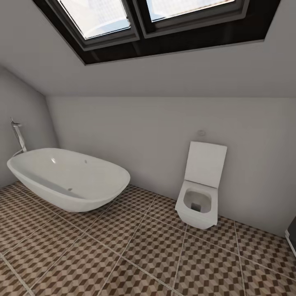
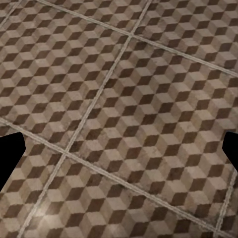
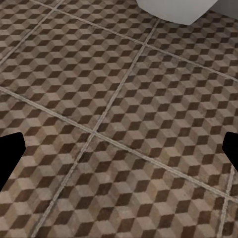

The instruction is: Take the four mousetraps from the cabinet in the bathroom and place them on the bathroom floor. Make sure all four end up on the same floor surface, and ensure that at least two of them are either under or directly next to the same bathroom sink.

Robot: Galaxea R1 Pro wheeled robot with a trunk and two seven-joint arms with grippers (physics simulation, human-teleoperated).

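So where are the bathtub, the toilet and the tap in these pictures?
bathtub [image 1: 68, 181]: head view, inner wall of the white basin.
toilet [image 1: 197, 205]: head view, rim of the bowl.
tap [image 1: 18, 137]: head view, upright chrome stem beside the tub.

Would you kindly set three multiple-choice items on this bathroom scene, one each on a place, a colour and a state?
1. In the head view, where does the toilet stand relative to the bathtub?
A. To its right
B. To its left
C. Inside it

2. What colour is the bathtub?
A. Black
B. White
C. Green

3. How is the toilet lid?
A. Shut
B. Missing
C. Raised

Answers:
1. A: the toilet sits on the right, against the wall, and the tub on the left.
2. B: its shell is plain white above the cube-patterned bathroom floor.
3. C: the lid stands upright and the bowl shows open.
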